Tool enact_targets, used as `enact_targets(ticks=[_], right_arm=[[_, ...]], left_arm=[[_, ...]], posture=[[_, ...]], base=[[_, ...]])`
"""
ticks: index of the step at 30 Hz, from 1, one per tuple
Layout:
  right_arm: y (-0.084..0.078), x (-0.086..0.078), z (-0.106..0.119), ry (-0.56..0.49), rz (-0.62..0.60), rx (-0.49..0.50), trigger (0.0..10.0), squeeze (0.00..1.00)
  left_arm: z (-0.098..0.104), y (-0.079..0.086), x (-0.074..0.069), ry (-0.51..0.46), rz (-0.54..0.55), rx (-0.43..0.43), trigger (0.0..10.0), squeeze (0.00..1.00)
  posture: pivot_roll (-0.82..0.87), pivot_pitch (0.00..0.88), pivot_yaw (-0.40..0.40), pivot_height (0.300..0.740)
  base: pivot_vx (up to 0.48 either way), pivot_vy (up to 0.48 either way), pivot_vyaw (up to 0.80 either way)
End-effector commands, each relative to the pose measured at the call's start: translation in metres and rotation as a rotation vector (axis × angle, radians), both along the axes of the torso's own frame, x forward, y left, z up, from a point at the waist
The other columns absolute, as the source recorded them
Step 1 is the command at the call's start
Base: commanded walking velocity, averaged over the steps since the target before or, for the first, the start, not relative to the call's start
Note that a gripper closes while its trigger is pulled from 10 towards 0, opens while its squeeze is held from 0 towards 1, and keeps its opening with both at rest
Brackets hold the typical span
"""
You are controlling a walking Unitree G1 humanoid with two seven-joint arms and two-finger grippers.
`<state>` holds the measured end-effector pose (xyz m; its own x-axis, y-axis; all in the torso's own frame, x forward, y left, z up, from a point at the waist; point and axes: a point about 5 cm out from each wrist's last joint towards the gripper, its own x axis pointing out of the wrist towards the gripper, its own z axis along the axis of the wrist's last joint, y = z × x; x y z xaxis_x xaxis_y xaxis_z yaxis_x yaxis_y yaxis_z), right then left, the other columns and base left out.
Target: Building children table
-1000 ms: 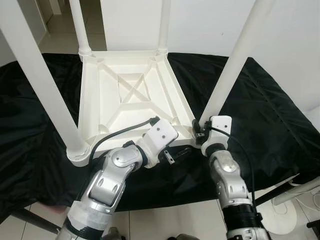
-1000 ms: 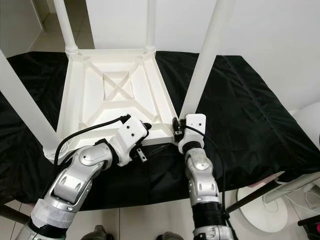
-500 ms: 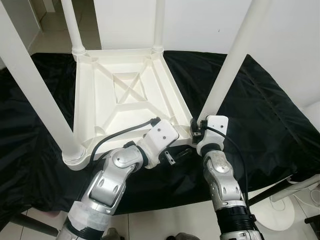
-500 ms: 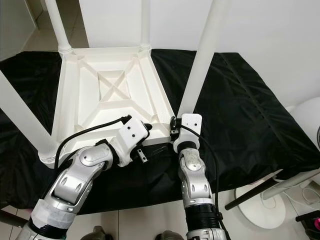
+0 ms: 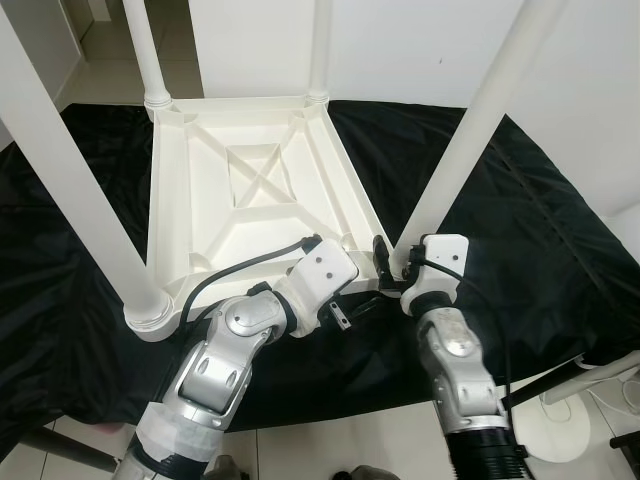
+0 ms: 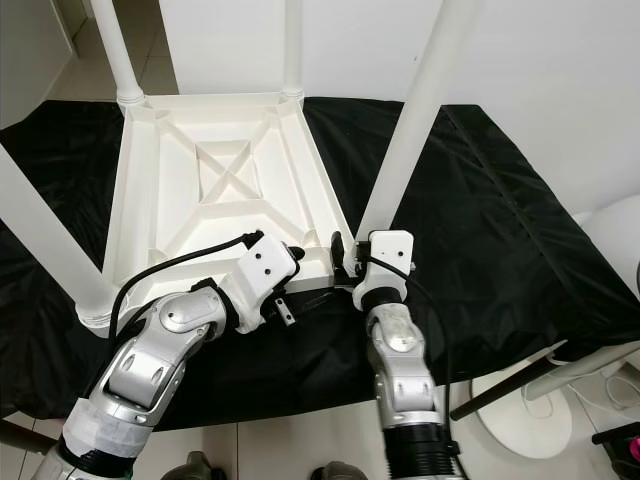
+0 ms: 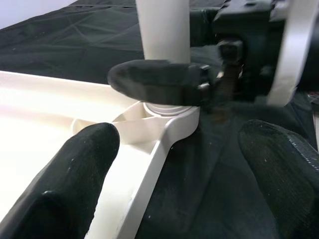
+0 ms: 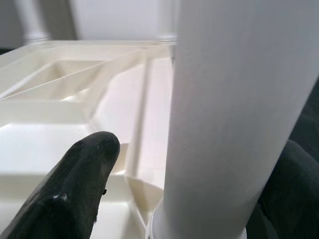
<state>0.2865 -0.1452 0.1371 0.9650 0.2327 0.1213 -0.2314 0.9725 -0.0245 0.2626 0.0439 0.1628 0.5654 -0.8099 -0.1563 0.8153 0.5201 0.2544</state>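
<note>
**Both grippers at the near right leg of the upturned table**

On a black cloth point(image 5: 520, 220), the white children's table point(image 5: 250, 190) lies upside down with its four legs pointing up. From the head camera, the right gripper point(image 5: 392, 268) sits at the foot of the near right leg point(image 5: 470, 140), one finger on each side of it. The left gripper point(image 5: 345, 312) lies just beside that corner, low against the table's front edge.

Along the left wrist, its two fingers point(image 7: 75, 174) are spread wide apart, holding nothing, facing the leg's socket and the right gripper's finger across it.

Along the right wrist, its fingers point(image 8: 79, 184) straddle the leg point(image 8: 234, 114), apart; whether they press on it I cannot tell.
</note>
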Motion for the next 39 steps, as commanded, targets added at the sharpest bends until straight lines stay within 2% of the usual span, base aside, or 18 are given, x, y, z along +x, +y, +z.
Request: enact_targets(ticks=[1,3,4,5,7,9,13,14,16,17,18,21,27,33,34,35,39], right_arm=[[-0.002,-0.003,0.0,-0.007,0.049,0.009,10.0,0.0],[-0.011,-0.004,-0.001,-0.004,0.172,-0.049,10.0,0.0],[-0.011,-0.004,-0.001,-0.004,0.172,-0.049,10.0,0.0],[-0.018,-0.003,-0.003,0.009,0.232,-0.08,10.0,0.0],[-0.018,-0.003,-0.003,0.009,0.232,-0.08,10.0,0.0],[-0.034,0.002,-0.005,0.043,0.312,-0.116,10.0,0.0],[-0.034,0.002,-0.005,0.043,0.312,-0.116,10.0,0.0],[-0.041,0.005,-0.006,0.068,0.36,-0.144,10.0,0.0],[-0.041,0.005,-0.006,0.068,0.36,-0.144,10.0,0.0],[-0.049,0.009,-0.006,0.096,0.41,-0.169,10.0,0.0],[-0.049,0.009,-0.006,0.096,0.41,-0.169,10.0,0.0],[-0.065,0.024,0.002,0.123,0.485,-0.234,10.0,0.0],[-0.066,0.034,0.006,0.12,0.504,-0.254,10.0,0.0],[-0.064,0.037,0.005,0.121,0.525,-0.264,10.0,0.0],[-0.064,0.039,0.003,0.126,0.536,-0.266,2.6,0.0],[-0.064,0.04,0.001,0.132,0.54,-0.271,0.0,0.0],[-0.066,0.042,-0.003,0.15,0.555,-0.262,0.0,0.0]], left_arm=[[0.001,0.001,0.001,-0.034,0.067,-0.001,10.0,0.0],[0.002,0.001,0.002,-0.034,0.067,-0.001,10.0,0.0],[0.002,0.001,0.002,-0.034,0.067,-0.001,10.0,0.0],[0.002,0.001,0.002,-0.034,0.067,-0.001,10.0,0.0],[0.002,0.001,0.002,-0.034,0.067,-0.001,10.0,0.0],[0.003,0.002,0.003,-0.037,0.066,0.001,10.0,0.0],[0.003,0.002,0.003,-0.037,0.066,0.001,10.0,0.0],[0.003,0.002,0.003,-0.039,0.067,0.003,10.0,0.0],[0.003,0.002,0.003,-0.039,0.067,0.003,10.0,0.0],[0.004,0.003,0.004,-0.044,0.07,0.005,10.0,0.0],[0.004,0.003,0.004,-0.044,0.07,0.005,10.0,0.0],[0.007,0.005,0.007,-0.054,0.075,0.008,10.0,0.0],[0.008,0.005,0.009,-0.058,0.073,0.009,10.0,0.0],[0.009,0.004,0.009,-0.06,0.074,0.007,10.0,0.0],[0.009,0.004,0.009,-0.06,0.075,0.006,10.0,0.0],[0.009,0.004,0.009,-0.06,0.077,0.005,10.0,0.0],[0.009,0.004,0.009,-0.058,0.077,0.003,10.0,0.0]], posture=[[-0.03,0.0,-0.058,0.74],[-0.03,0.0,-0.051,0.74],[-0.03,0.0,-0.051,0.74],[-0.03,0.0,-0.046,0.74],[-0.03,0.0,-0.046,0.74],[-0.03,0.0,-0.04,0.74],[-0.03,0.0,-0.04,0.74],[-0.03,0.0,-0.035,0.74],[-0.03,0.0,-0.035,0.74],[-0.03,0.0,-0.036,0.74],[-0.03,0.0,-0.036,0.74],[-0.02,0.0,-0.028,0.74],[-0.02,0.0,-0.025,0.74],[-0.02,0.0,-0.027,0.74],[-0.02,0.0,-0.029,0.74],[-0.02,0.0,-0.029,0.74],[-0.02,0.0,-0.029,0.74]], base=[[0.0,0.0,0.0],[0.0,0.0,0.0],[0.0,0.0,0.0],[0.0,0.0,0.0],[0.0,0.0,0.0],[0.0,0.0,0.0],[0.0,0.0,0.0],[0.0,0.0,0.0],[0.0,0.0,0.0],[0.0,0.0,0.0],[0.0,0.0,0.0],[0.0,0.0,0.0],[0.0,0.0,0.0],[0.0,0.0,0.0],[0.0,0.0,0.0],[0.0,0.0,0.0],[0.0,0.0,0.0]])
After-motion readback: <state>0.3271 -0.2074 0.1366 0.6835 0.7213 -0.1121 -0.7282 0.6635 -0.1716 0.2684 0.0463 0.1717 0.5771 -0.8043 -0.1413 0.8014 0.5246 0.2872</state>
